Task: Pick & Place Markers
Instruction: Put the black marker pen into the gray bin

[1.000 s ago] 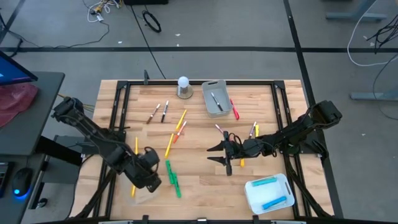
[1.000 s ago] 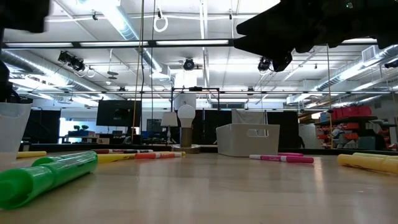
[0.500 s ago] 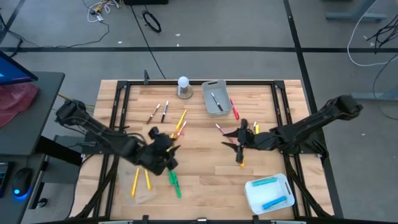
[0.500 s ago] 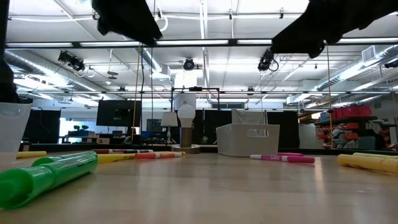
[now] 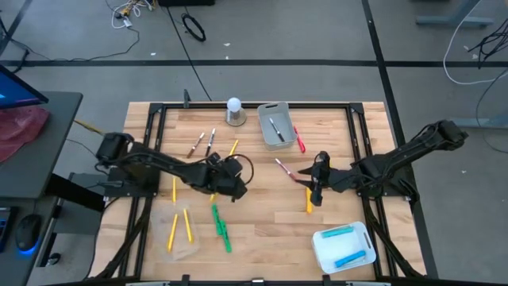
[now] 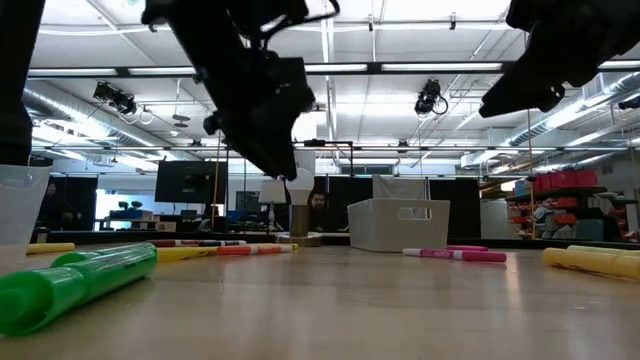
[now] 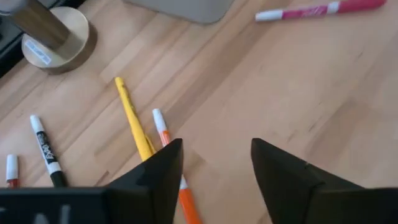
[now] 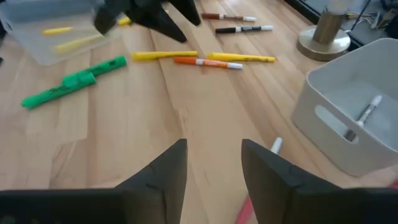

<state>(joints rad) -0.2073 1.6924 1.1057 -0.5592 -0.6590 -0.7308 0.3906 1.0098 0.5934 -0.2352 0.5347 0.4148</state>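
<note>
Robotics lab or industrial workshop. Exposed silver ventilation ducts [image 6: 60, 100] and long strip lights [image 6: 190, 35] under an open ceiling; ceiling-mounted cameras [image 6: 429, 98]; dark monitors [image 6: 185, 182] and red storage shelving [image 6: 560, 185] far behind. Seen from above: grey concrete floor [image 5: 317, 32] crossed by dark tape lines, loose cables [image 5: 194, 28], wooden worktop [image 5: 262, 214] in a black metal frame, side desk [image 5: 32, 151] with computer mouse [image 5: 28, 232].

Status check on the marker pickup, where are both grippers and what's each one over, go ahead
Left gripper open, empty, over the yellow marker and orange marker. Right gripper open, empty, above the pink marker. Nothing blocking either.
</note>
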